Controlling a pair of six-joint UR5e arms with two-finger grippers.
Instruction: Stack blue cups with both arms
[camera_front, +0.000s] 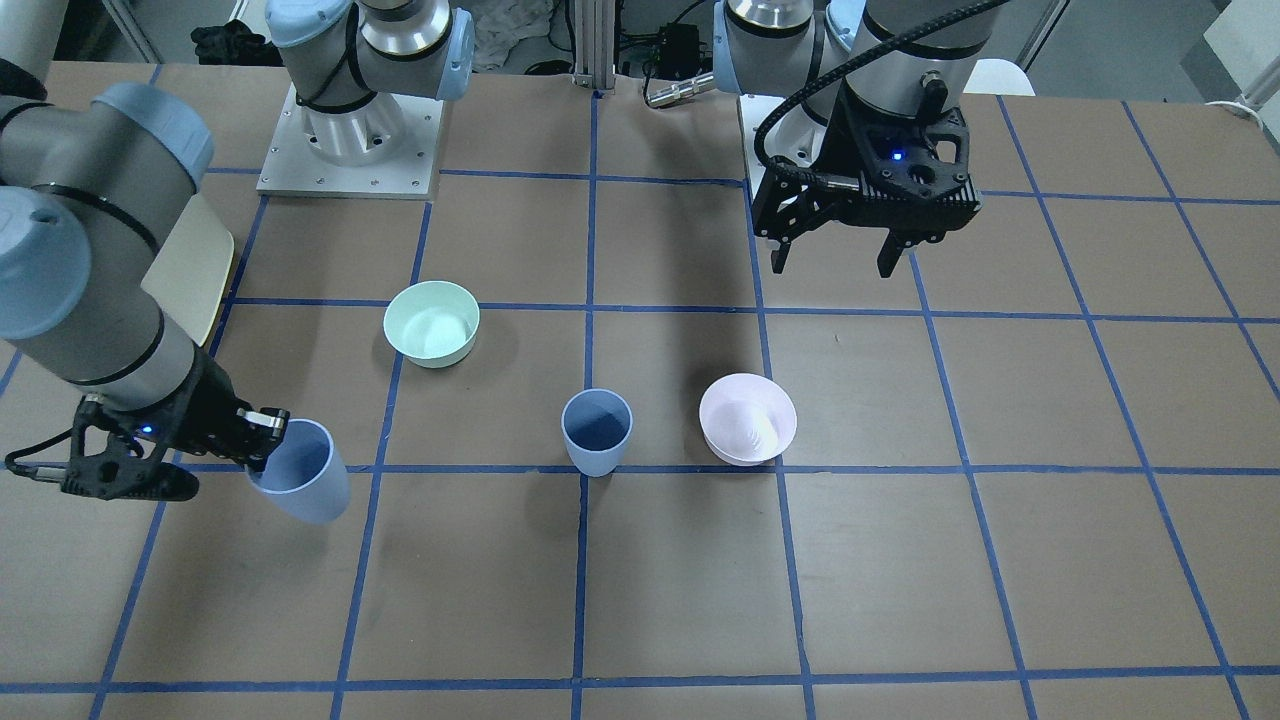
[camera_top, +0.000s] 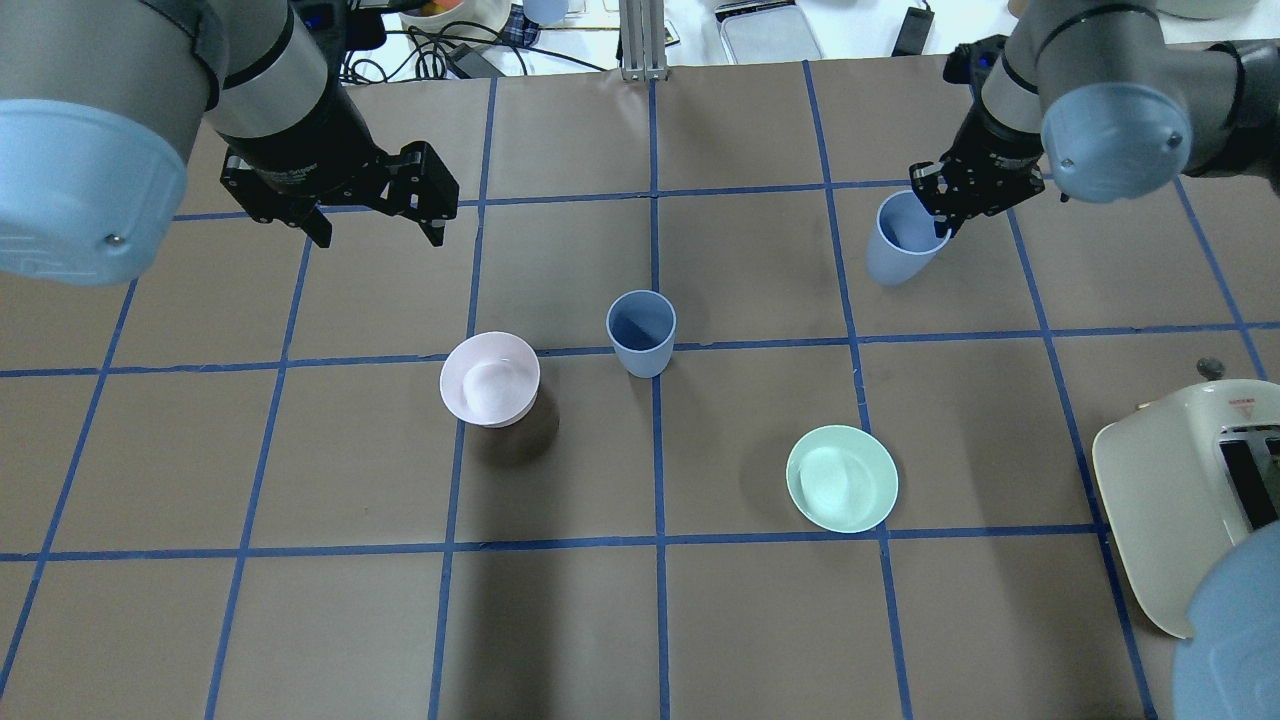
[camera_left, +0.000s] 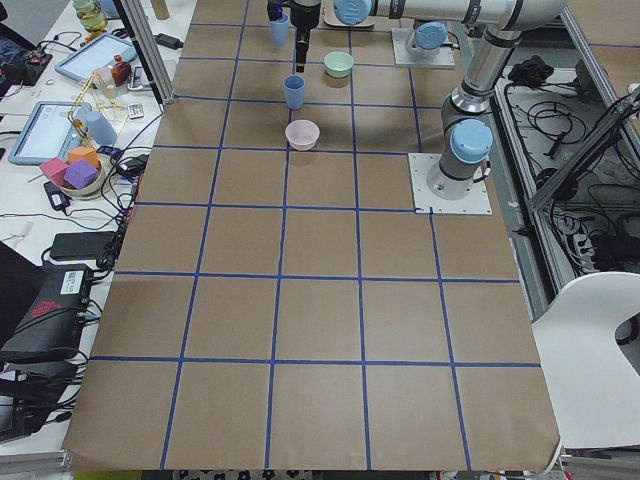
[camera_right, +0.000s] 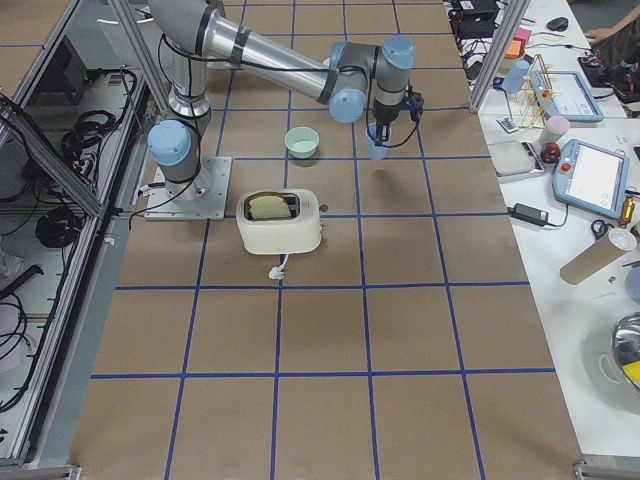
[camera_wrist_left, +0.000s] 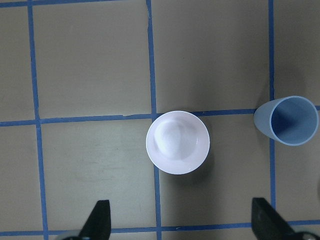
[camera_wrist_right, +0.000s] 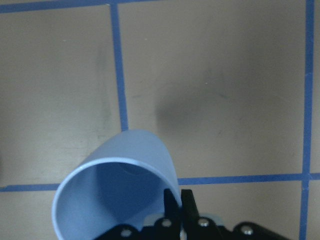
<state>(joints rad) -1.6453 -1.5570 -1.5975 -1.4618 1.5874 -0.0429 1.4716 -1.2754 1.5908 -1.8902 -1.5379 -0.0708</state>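
The left tool (camera_top: 380, 234) hangs empty, jaws spread, above the surface (camera_top: 350, 620). At centre, the standing blue cup (camera_top: 641, 335) waits upright and alone. Farther right, the right tool (camera_top: 938, 226) pinches the held blue cup (camera_top: 898, 252) by its rim, tilted. The stacking itself remains undone.

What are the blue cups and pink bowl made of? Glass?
Probably not glass. The standing blue cup and the held blue cup in the right gripper look like matte plastic: opaque, thin rims, even colour, no sparkle. The pink bowl looks like plastic too, with a soft sheen.
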